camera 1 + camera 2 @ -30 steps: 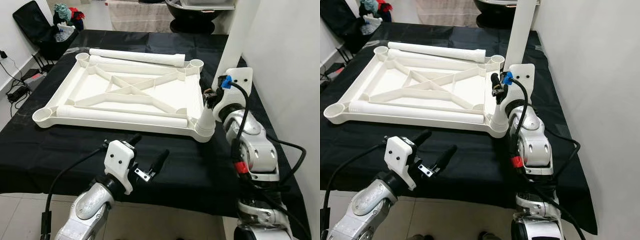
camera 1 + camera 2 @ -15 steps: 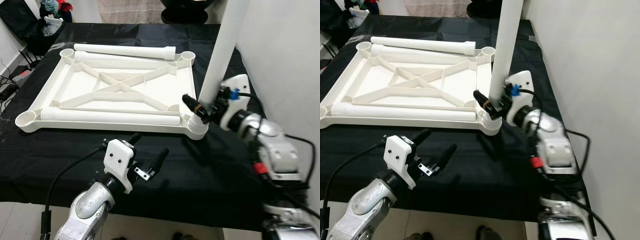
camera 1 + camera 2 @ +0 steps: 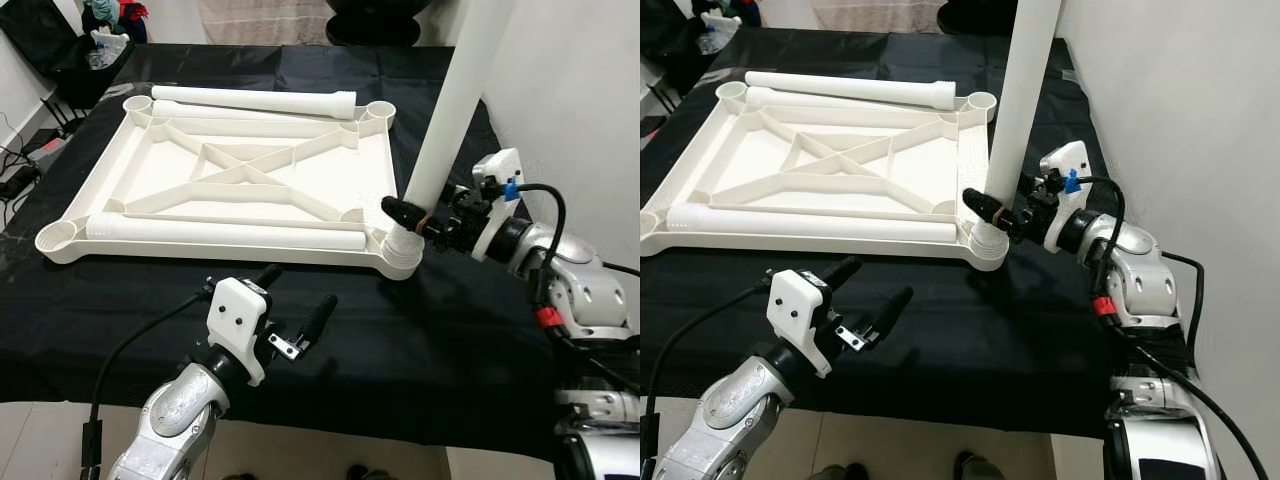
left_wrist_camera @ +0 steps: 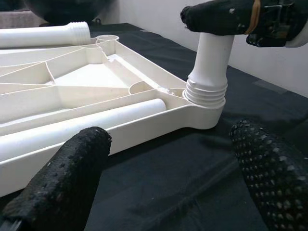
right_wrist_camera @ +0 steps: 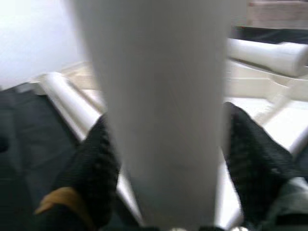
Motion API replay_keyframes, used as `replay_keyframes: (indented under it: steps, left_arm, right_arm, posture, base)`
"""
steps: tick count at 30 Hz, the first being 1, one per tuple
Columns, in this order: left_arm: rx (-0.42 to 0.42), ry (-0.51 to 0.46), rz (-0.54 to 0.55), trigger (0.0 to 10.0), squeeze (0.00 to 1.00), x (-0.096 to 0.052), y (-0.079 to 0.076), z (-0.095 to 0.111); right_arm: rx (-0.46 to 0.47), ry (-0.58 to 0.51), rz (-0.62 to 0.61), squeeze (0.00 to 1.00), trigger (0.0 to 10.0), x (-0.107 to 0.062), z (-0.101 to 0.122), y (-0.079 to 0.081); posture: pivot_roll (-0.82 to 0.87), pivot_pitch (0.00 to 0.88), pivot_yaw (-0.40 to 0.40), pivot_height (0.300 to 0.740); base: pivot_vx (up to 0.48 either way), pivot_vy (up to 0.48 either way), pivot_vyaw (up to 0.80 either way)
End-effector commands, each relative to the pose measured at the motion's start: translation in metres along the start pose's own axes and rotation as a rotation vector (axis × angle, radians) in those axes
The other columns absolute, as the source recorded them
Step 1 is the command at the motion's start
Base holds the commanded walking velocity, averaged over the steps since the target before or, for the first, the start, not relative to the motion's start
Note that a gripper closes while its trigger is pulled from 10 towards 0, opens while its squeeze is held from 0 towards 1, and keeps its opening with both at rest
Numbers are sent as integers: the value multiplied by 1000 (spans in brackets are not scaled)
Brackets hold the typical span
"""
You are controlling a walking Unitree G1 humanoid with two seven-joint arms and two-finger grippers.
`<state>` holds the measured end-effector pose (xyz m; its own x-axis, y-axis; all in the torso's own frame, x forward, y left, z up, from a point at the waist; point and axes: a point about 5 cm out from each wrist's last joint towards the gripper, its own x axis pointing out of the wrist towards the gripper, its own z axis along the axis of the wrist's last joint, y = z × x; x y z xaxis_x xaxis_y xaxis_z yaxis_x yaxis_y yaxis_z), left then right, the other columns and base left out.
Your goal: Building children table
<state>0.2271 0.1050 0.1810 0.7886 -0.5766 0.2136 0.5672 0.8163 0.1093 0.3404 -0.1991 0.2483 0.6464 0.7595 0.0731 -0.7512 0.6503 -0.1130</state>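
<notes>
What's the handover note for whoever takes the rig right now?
Right gripper: shut on the upright leg, low on it, just above its threaded end in the near-right corner socket of the tabletop frame.
Left gripper: open, hovering over the black cloth before the frame's near edge.
Done: one leg standing in its socket; whether fully tight, cannot tell.
Left: three loose legs lying on the frame; three corner sockets without legs.

Black cloth (image 3: pixel 440 330) over the work surface, white wall (image 3: pixel 570 90) alongside, black chair (image 3: pixel 40 35) (heaped with clothes (image 3: pixel 105 15)) beyond
</notes>
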Motion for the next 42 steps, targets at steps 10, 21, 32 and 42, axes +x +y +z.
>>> replay_keyframes:
  steps: [10,21,32,42]
  left_arm:
    - [-7,24,-5,10000,0,-3,-2,-4]
    - [-2,28,2,10000,0,-3,0,-5]
    - [1,30,3,10000,0,-1,0,-9]
    - [-19,84,23,10000,0,-1,6,-15]
  right_arm:
    - [-44,11,5,0,0,-4,1,-5]
    - [154,153,-977,0,0,-7,-52,26]
    - [150,158,-923,0,10000,15,-41,24]
    - [120,20,-683,1000,10000,1,-29,37]
  posture:
    - [28,256,-21,740]
    - [37,246,-41,740]
    - [22,213,-43,740]
    - [2,209,-23,740]
  base:
    - [0,0,0]
    - [0,0,0]
    - [0,0,0]
    - [0,0,0]
